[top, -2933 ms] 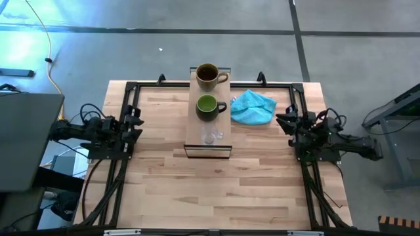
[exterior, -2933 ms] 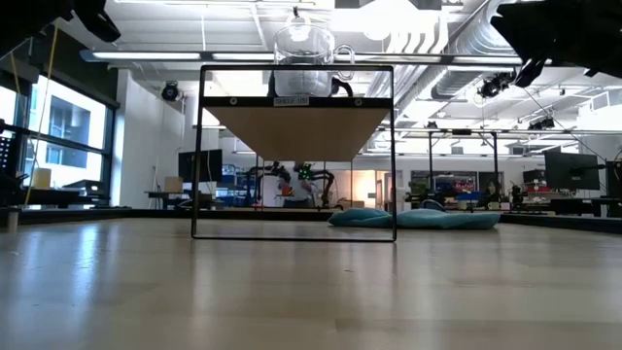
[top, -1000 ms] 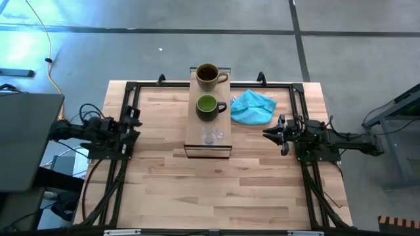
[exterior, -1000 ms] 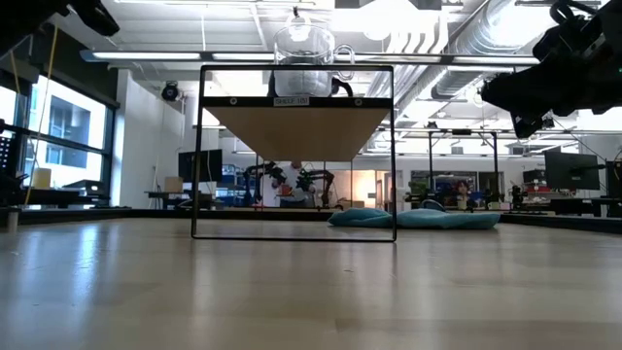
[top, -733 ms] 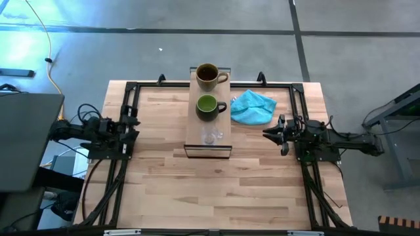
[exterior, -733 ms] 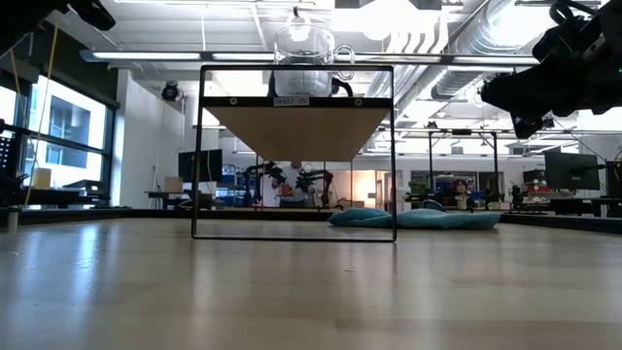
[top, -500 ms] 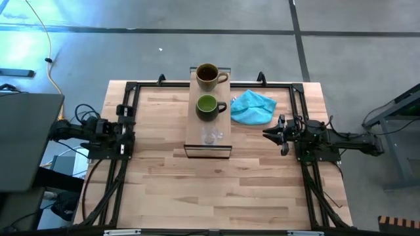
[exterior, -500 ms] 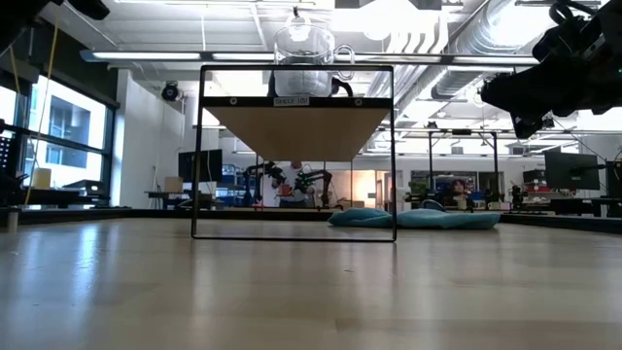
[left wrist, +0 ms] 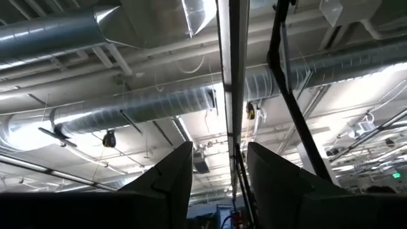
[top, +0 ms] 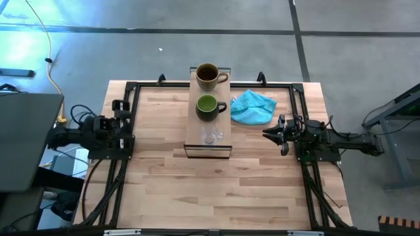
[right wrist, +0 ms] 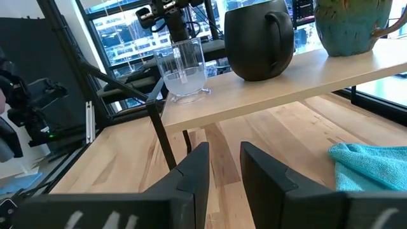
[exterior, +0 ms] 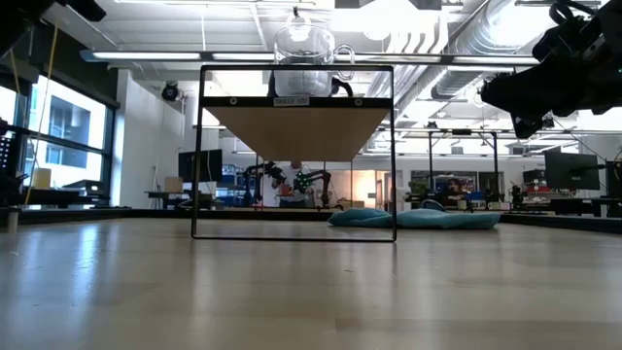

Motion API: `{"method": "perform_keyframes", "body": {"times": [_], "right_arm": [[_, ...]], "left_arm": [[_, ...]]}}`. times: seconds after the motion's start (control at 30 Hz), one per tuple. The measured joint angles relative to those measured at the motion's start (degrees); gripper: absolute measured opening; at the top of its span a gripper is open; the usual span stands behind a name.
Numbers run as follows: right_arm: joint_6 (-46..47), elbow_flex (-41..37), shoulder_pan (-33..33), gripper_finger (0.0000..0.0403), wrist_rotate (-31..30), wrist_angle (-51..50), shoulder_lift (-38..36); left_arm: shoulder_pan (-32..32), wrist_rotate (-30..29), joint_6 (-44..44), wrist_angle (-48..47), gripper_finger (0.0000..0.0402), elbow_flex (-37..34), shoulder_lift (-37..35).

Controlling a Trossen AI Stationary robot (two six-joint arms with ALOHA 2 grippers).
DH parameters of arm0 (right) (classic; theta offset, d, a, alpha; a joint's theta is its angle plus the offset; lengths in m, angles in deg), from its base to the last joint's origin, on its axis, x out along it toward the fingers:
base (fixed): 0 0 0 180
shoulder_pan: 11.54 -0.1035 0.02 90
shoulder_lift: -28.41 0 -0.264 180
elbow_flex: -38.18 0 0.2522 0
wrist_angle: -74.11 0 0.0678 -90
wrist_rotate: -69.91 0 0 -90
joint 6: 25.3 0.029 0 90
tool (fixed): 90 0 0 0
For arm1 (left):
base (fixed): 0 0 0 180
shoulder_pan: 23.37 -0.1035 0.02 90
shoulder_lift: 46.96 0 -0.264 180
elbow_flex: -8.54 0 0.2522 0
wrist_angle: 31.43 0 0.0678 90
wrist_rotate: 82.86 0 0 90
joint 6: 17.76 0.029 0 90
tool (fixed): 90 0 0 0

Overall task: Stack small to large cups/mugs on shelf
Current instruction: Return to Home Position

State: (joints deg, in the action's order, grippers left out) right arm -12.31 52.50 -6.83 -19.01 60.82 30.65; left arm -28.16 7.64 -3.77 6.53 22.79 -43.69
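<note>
Up on the shelf (top: 197,141), tabletop's back middle: brown mug (top: 207,75), green mug (top: 207,106), glass cup (top: 210,136). Left tool (left wrist: 219,149), right tool (right wrist: 224,149) at side edges, empty, fingers apart. Just parking arms now, probably.

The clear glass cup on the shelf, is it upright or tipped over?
Upright: the clear glass cup stands on its base on the shelf, mouth up, apart from the dark green mug.
</note>
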Motion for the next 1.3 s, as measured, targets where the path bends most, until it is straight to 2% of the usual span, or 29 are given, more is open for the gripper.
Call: {"method": "perform_keyframes", "body": {"times": [0.17, 0.37, 0.57, 0.9, 1.3], "right_arm": [[0.0, 0.0, 0.0, 0.0081, 0.0, 0.0, 0.0], [0.0, 0.0, 0.0, 0.0081, 0.0, 0.0, 0.0], [0.0, 0.0, 0.0, 0.0081, 0.0, 0.0, 0.0], [0.0, 0.0, 0.0, 0.0081, 0.0, 0.0, 0.0], [0.0, 0.0, 0.0, 0.0081, 0.0, 0.0, 0.0]], "left_arm": [[-5.4, 7.3, -7.4, -3.2, 0.0138, 0.0, 0.0], [-6.5, 10.5, -12.1, -10.3, 0.0138, 0.0, 0.0], [-6.5, 10.3, -13.5, -17.5, 0.0138, 0.0, 0.0], [-6.5, 3.1, -14.5, -30.2, 0.0138, 0.0, 0.0], [-6.5, 2.5, -13.3, -40.5, 0.0138, 0.0, 0.0]]}}
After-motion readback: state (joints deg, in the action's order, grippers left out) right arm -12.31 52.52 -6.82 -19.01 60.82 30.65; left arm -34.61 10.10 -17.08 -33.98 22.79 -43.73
